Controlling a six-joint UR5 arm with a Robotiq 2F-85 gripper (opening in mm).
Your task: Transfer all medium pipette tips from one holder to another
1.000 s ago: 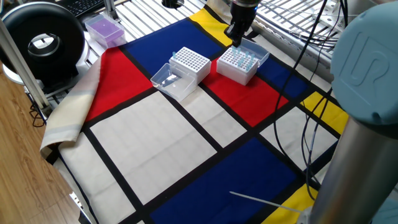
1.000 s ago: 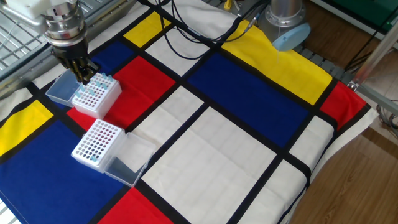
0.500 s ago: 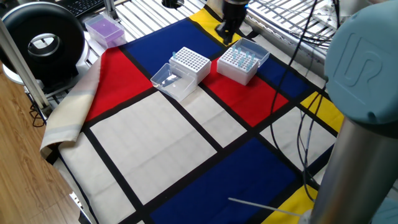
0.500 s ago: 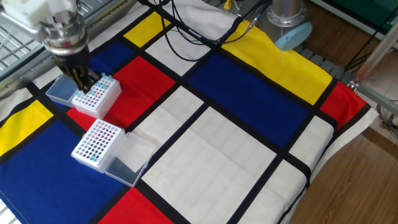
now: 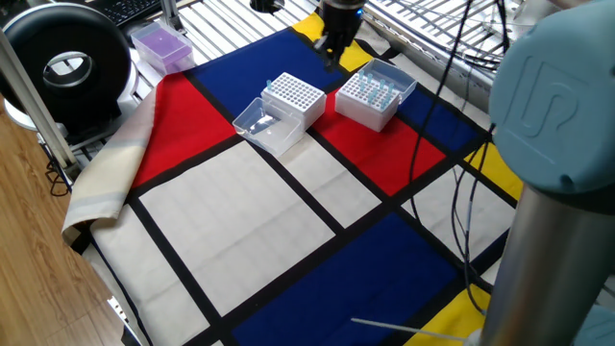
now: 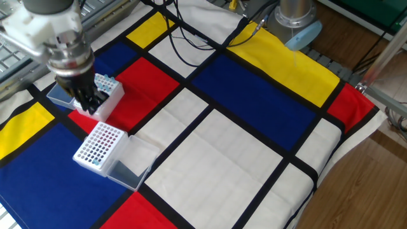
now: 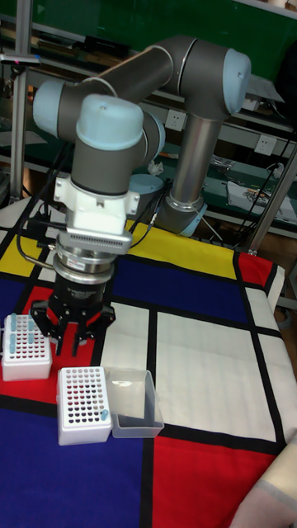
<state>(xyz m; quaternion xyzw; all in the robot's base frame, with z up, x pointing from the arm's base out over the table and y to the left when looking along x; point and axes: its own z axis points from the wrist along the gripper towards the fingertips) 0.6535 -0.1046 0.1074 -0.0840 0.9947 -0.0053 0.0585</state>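
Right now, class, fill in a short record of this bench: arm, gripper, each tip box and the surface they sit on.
arm: grey UR5
gripper: above the cloth, between the two boxes
source box: white box holding pale-blue medium pipette tips
target box: white perforated box, clear lid open beside it
surface: red, blue, yellow and white checked cloth

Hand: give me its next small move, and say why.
Probably slide the hand sideways over the second holder and line it up above an open hole. It hangs between the two boxes, clear of the first holder, where the medium pipette tips stand. The second holder's holes look mostly open. The hand holds no tip.
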